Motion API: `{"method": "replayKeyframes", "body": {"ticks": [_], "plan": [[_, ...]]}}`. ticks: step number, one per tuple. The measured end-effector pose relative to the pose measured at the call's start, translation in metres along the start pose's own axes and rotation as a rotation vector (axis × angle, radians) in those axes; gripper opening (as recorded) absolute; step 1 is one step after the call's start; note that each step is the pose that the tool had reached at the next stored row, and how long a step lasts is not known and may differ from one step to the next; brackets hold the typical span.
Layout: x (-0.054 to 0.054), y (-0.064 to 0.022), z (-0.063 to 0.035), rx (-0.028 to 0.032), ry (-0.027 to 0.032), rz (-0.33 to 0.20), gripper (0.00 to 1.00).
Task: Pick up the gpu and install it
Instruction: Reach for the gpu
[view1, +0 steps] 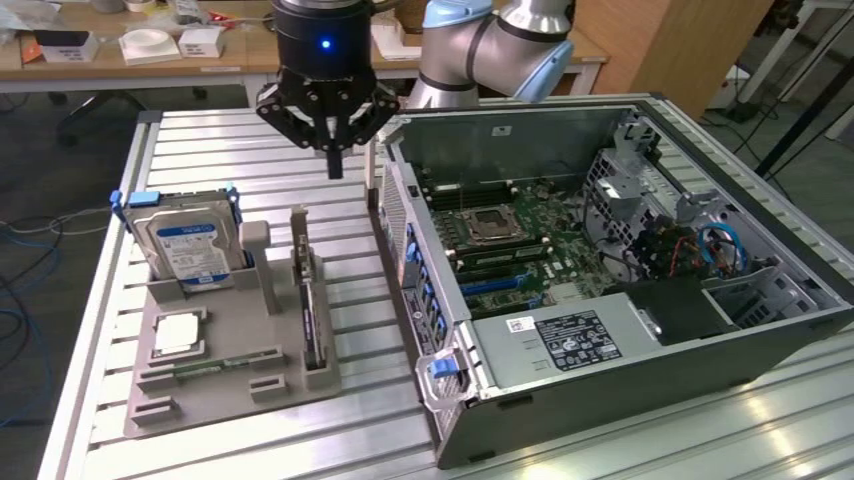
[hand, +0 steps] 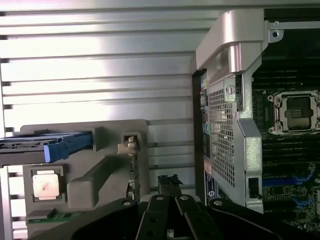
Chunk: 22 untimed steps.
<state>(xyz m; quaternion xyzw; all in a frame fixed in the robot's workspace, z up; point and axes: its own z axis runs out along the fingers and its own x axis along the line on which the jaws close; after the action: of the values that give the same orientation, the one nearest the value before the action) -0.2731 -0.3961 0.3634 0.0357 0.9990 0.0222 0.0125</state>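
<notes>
Hovering closed & empty, gripper near gpu in holder.

Thin dark gpu, standing on edge, in grey holder

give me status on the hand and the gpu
Black hand shut, empty, above the slatted metal table. Thin blackish gpu card upright in grey holder, untouched. Open grey computer case wall close beside hand.

I see a robotics lab: ribbed aluminium tabletop, opened grey metal computer tower, cluttered wooden workbench behind.
</notes>
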Motion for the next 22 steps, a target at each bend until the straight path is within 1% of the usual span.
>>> {"method": "replayKeyframes", "body": {"ticks": [6, 13, 17, 22], "plan": [[0.017, -0.0023, -0.0003, 0.0, 0.0002, -0.003, 0.11], [0.033, -0.0068, -0.0007, -0.0001, 0.0004, -0.006, 0.11], [0.036, -0.0119, -0.001, -0.0001, 0.0005, -0.008, 0.11], [0.036, -0.0233, -0.0014, -0.0002, 0.0005, -0.009, 0.11]]}}
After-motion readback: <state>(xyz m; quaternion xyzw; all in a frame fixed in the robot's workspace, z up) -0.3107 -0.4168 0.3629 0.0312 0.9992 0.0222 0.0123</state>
